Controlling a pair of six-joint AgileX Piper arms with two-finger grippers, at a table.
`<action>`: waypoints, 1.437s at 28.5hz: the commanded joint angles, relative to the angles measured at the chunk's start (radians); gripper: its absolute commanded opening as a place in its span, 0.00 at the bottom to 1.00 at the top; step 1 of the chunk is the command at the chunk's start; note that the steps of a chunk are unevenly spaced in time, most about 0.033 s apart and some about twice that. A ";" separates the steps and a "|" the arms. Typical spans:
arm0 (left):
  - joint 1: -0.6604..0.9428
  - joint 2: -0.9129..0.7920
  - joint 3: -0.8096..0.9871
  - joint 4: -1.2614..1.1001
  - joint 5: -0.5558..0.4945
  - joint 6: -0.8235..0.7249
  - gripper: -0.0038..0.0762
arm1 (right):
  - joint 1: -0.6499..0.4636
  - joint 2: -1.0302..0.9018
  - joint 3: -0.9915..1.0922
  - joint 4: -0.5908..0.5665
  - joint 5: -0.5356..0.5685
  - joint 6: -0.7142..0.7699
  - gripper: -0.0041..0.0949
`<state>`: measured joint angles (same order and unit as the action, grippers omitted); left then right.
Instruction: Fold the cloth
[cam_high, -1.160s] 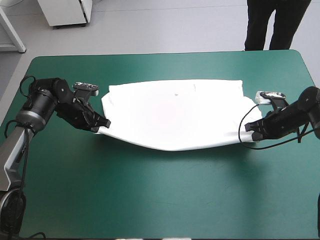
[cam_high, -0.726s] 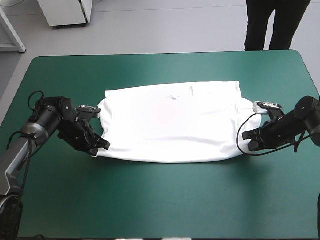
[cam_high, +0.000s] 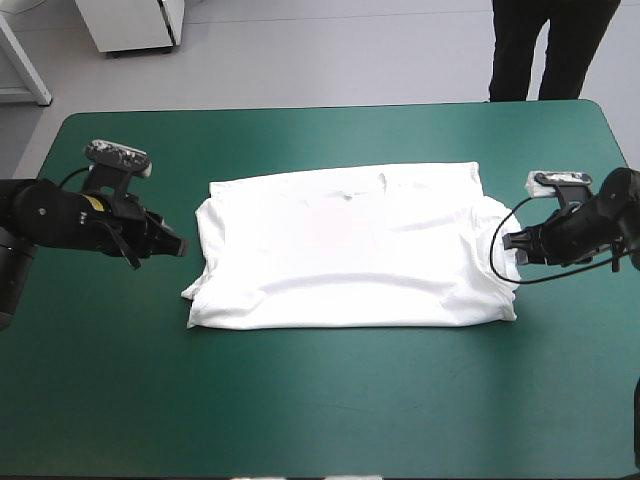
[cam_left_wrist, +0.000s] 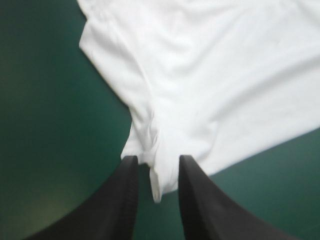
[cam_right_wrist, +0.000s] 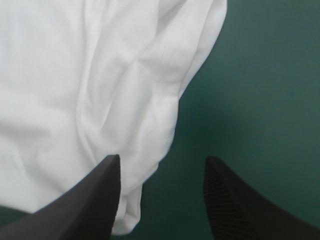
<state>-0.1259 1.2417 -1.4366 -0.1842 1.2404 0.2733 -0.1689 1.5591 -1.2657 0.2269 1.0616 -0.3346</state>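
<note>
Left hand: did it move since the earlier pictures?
Yes. The left hand let go of the T-shirt and drew back toward the table's left edge.

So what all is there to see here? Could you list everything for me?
T-shirt: one, white, lying flat across the middle of the table, collar toward the far edge.
Table: one, teal-green cover, bare all round the T-shirt.
Left gripper: one, black fingers, open and holding nothing, just off the T-shirt's edge on the table's left side.
Right gripper: one, black fingers, part open and holding nothing, at the T-shirt's edge on the table's right side.
</note>
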 joint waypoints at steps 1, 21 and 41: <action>-0.001 -0.018 -0.129 -0.070 -0.054 -0.003 0.31 | 0.001 0.072 -0.144 0.024 0.009 0.005 0.54; -0.001 0.032 -0.154 -0.106 -0.043 0.019 0.32 | 0.001 0.420 -0.363 0.081 0.082 0.005 0.53; -0.001 0.026 -0.177 -0.117 0.022 0.023 0.32 | 0.001 0.265 -0.365 0.154 0.140 -0.033 0.03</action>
<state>-0.1259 1.2989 -1.5786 -0.2722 1.2594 0.2945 -0.1689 1.9465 -1.6061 0.3439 1.1912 -0.3577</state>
